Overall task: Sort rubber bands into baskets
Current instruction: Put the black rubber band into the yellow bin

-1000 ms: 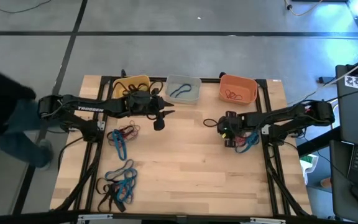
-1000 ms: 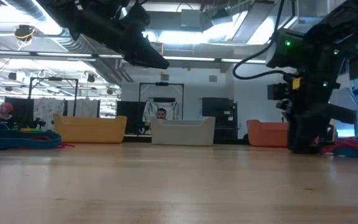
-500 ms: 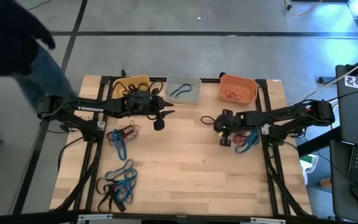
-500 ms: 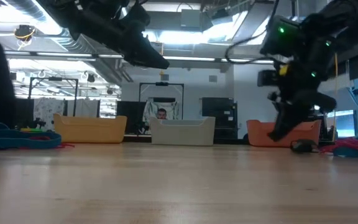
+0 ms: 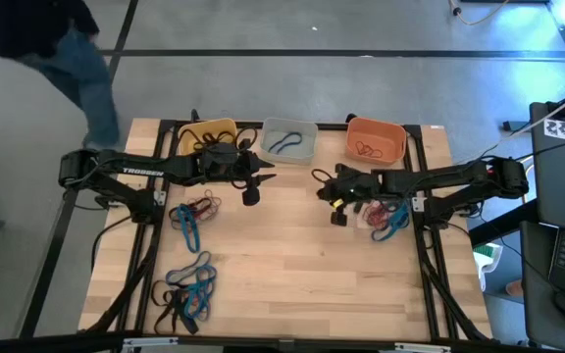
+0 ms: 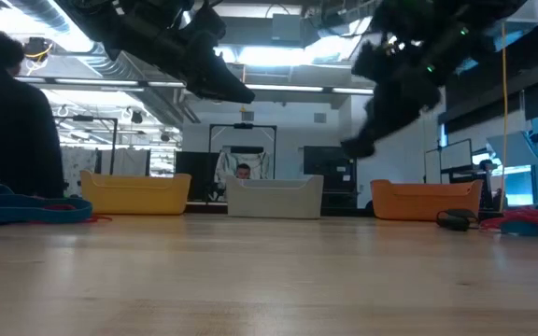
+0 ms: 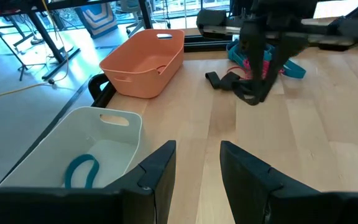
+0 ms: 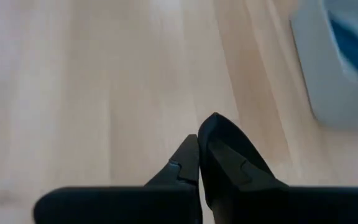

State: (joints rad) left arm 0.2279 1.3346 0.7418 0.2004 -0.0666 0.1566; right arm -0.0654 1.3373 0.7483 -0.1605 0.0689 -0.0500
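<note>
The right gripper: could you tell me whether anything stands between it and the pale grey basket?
Nothing visible does. The right gripper hangs above bare wood, fingers shut, and the table between it and the pale grey basket is open. The left gripper waits off to the side.

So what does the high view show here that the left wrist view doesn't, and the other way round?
Only the high view shows the yellow basket, the rubber band piles on the left side of the table, a red band inside the orange basket, and a person at the upper left. Only the left wrist view shows the orange basket's handle slot. Both show the grey basket holding a blue band, the orange basket, the right arm, and the bands lying beside it.
</note>
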